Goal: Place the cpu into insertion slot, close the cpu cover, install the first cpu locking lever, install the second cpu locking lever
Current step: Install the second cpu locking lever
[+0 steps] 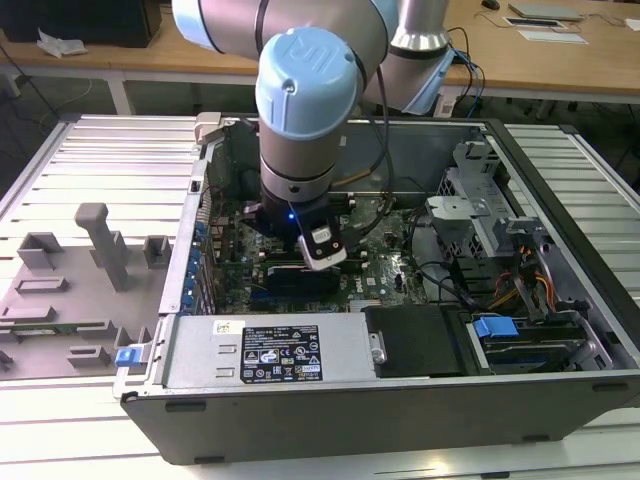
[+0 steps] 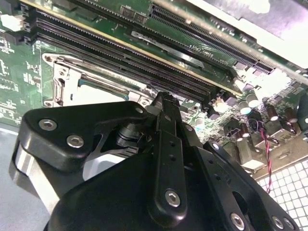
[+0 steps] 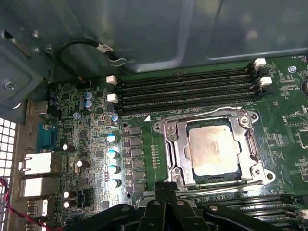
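First wrist view: cpu (image 3: 213, 148) sitting seated under closed cpu cover (image 3: 169, 144); gripper (image 3: 166, 186) hovering at six o'clock (fingers pressed together, holding nothing).

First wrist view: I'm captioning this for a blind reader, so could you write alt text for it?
The cpu lies in the insertion slot on the green motherboard with the cpu cover framing it. Long black memory slots run beside the socket, and the black gripper sits close by.
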### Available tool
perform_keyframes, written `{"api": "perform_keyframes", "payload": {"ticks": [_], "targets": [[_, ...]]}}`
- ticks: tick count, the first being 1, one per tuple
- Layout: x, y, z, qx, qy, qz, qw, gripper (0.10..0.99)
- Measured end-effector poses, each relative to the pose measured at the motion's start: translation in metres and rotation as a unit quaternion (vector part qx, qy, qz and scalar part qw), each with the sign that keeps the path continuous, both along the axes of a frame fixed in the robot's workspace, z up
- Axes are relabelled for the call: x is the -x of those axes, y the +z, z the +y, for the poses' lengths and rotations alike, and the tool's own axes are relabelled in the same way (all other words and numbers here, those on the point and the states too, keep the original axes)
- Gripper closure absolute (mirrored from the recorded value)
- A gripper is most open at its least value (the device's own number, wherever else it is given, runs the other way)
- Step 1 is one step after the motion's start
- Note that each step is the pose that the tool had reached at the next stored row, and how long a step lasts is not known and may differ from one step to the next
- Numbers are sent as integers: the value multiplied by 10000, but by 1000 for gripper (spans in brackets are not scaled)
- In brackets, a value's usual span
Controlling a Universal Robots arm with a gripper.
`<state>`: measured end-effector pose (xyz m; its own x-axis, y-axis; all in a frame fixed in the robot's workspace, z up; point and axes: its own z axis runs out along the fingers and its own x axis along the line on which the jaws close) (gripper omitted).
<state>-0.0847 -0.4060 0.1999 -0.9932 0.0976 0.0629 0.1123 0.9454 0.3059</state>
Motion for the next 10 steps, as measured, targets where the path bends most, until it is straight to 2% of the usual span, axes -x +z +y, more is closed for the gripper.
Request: {"api": "perform_keyframes", "payload": {"ticks": [5, 10], "targets": [[12, -52, 1, -47, 0, 0, 10000, 980], [29, -77, 2, -62, 0, 1, 10000, 980]]}}
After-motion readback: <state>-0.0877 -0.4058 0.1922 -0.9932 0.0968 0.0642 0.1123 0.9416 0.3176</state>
